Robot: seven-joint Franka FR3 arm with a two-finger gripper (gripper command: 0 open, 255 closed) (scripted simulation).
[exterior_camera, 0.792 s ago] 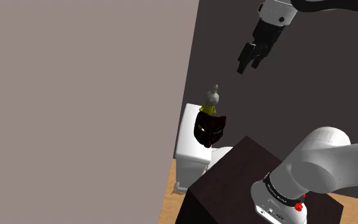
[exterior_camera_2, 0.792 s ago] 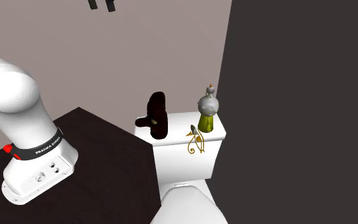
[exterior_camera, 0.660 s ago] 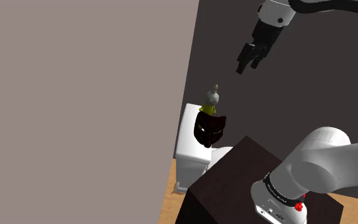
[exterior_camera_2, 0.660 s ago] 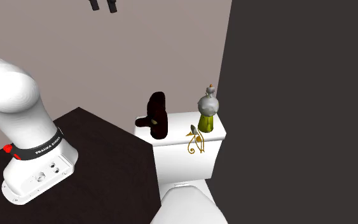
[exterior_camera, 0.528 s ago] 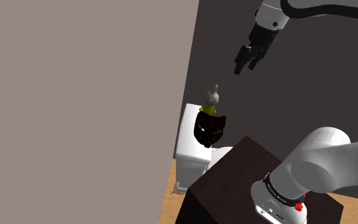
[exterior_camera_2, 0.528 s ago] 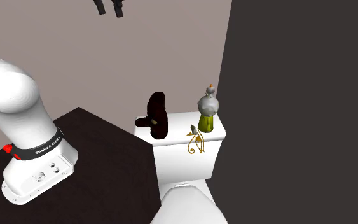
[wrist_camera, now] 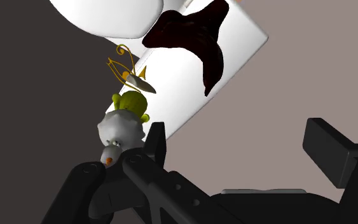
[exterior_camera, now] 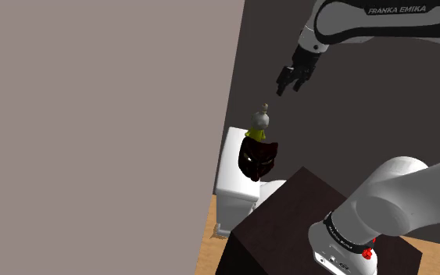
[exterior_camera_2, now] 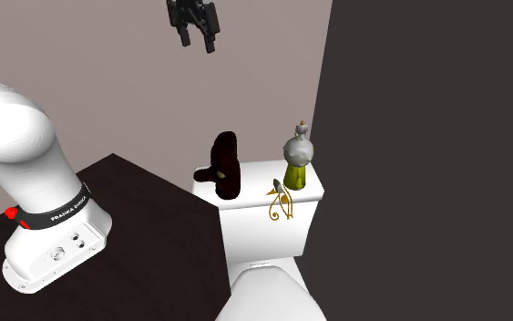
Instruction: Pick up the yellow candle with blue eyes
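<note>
Well above the white toilet tank [exterior_camera_2: 254, 217], the gripper [exterior_camera_2: 200, 36] is held with its fingers spread apart, grasping nothing. The candle [exterior_camera_2: 299, 162] is seen upright on the tank lid, near a dark glossy figure [exterior_camera_2: 224, 164], with a thin gold ornament [exterior_camera_2: 282, 202] just beside it. A descent centred over the rounded grey head is advised, so that the flared yellow body is clasped clear of both neighbours.

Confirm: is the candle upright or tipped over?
Upright. The candle stands base-down on the toilet tank, with its pale head and wick on top. The tool hangs above, not touching it.
</note>
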